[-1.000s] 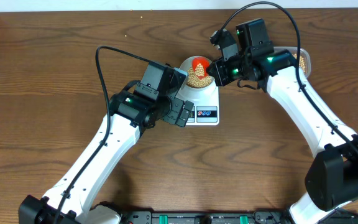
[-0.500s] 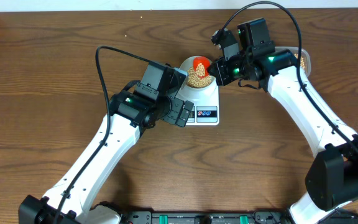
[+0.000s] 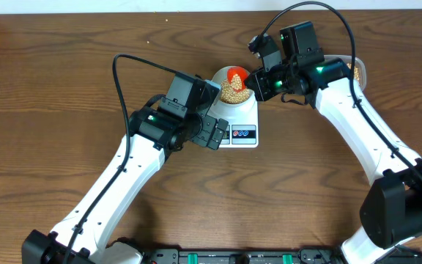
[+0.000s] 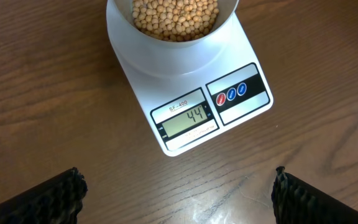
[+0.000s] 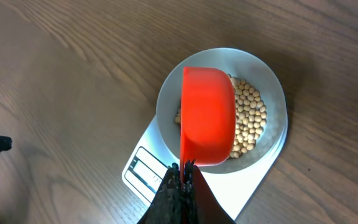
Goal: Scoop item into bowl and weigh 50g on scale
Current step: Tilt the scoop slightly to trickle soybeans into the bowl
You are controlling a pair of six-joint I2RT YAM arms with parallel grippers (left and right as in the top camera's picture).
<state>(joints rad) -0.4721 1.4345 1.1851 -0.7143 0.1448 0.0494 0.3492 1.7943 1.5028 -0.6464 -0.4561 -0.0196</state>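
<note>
Overhead, we are seeing the red scoop (image 3: 234,73) held still over the bowl (image 3: 215,79) of beans (image 3: 231,92) on the scale (image 3: 250,111). Left wrist: left gripper (image 4: 178,186) is hanging wide open. Right wrist: right gripper (image 5: 182,169) is clamping the scoop's handle

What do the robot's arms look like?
The left arm and right arm are white tubes with chunky black joints and tiny green lights. A black cable loops over each. The left claw and right claw are black.
</note>
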